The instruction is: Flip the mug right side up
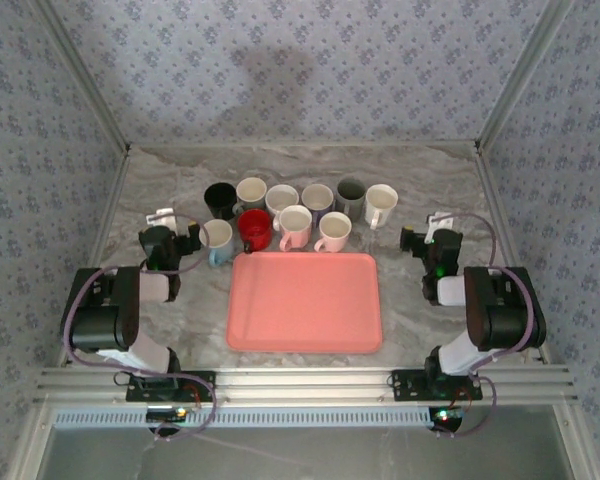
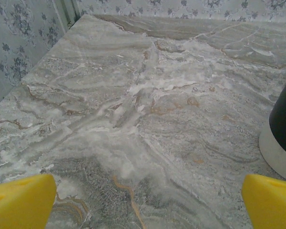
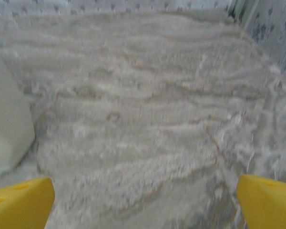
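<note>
Left gripper (image 2: 145, 202), right gripper (image 3: 143, 202): we are showing both with jaws apart, holding nothing. Black mug (image 1: 220, 198), which we are judging upright, is standing ahead-right of left gripper, axis vertical; left arm is sitting nearer.

The tray (image 1: 305, 330) lies on the table (image 1: 430, 170) near its front edge, between the left arm (image 1: 110, 315) and the right arm (image 1: 495, 310). Just behind the tray, mugs stand in two rows. The front row of four runs from the front-left mug (image 1: 217, 240), off the tray's back left corner, to the front-right mug (image 1: 333, 231). The back row of six runs from the back-left mug (image 1: 220, 197) to the back-right mug (image 1: 381, 202) and reaches farther right than the front row. In the left wrist view a mug (image 2: 283, 129) stands at the right edge, possibly the back-left mug.
</note>
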